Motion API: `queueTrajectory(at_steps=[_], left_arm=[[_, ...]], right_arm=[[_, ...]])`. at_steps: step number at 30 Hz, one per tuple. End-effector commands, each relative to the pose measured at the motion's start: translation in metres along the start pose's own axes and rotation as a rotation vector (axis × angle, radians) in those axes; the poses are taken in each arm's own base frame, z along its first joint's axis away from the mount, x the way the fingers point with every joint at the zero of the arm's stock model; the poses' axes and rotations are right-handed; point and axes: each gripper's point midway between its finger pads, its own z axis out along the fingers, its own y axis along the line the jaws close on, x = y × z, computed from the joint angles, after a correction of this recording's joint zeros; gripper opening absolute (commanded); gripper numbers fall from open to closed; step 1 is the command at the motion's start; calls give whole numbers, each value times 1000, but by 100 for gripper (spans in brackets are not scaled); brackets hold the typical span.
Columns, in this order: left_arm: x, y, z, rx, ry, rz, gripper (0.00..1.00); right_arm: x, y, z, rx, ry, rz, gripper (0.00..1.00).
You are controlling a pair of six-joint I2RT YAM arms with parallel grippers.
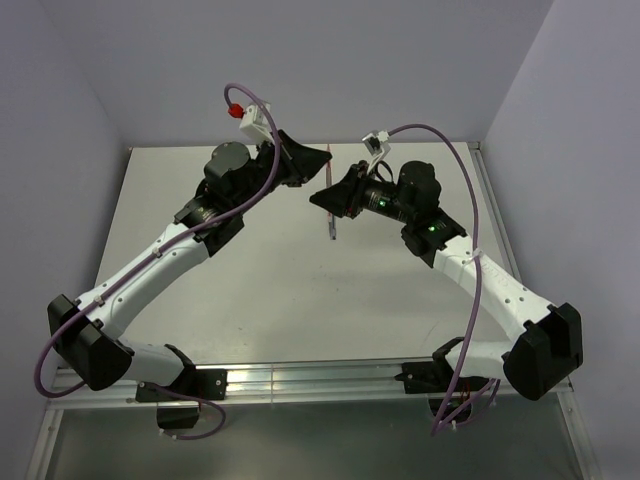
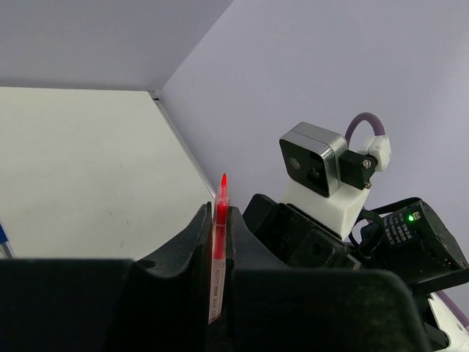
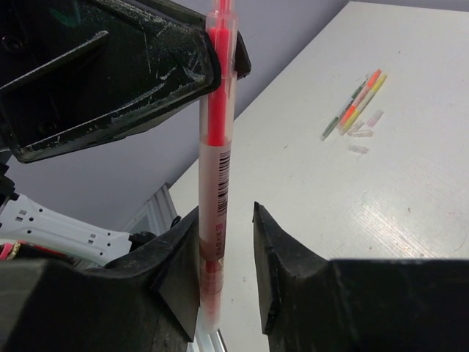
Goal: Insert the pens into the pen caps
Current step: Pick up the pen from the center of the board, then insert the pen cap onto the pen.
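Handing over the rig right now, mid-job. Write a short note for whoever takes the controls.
Left gripper: shut on the red pen, held off the table, tip bare.
Right gripper: open, straddling that pen's lower end, not clamped.
Other pens and loose caps lie together on the table.
Done: no capping visible. Left: cap the red pen, then the rest.

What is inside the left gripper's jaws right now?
A red pen, clamped by the left gripper, its pointed tip sticking out past it. The fingers cover part of the barrel.
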Motion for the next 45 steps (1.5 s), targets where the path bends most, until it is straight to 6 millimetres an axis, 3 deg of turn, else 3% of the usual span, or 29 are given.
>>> queueTrajectory(at_steps=[1,8,11,15,17,23,29,32,36,41,45], left_arm=[[-21,-26,0,74,-62,27,0],[-9,-25,-2,81,-42,21,0],[-8,-26,-5,92,-43,21,0],[-6,-25,-8,94,-34,38,1],[-6,-25,-9,89,-33,49,15],[-20,-25,-18,45,-49,123,43],[-54,-11,-38,-39,-123,170,49],[-66,25,-54,-178,-130,174,50],[-85,103,-71,-447,-95,144,49],[-45,193,-82,-689,118,169,45],[-13,245,-81,-814,234,161,42]], right_arm=[[-3,5,-1,-26,-10,-16,38],[-6,5,-2,-12,-18,-17,27],[-5,3,-1,-2,-8,-12,0],[-5,0,-2,22,-9,-13,0],[-5,-1,-4,35,-4,-18,0],[-10,-1,-10,77,-4,-40,0],[-11,-4,-11,103,1,-50,0],[-9,-12,-12,147,14,-50,0],[-6,-26,-11,209,34,-43,0],[-3,-31,-7,223,57,-31,0],[3,-37,-4,232,82,-19,0]])
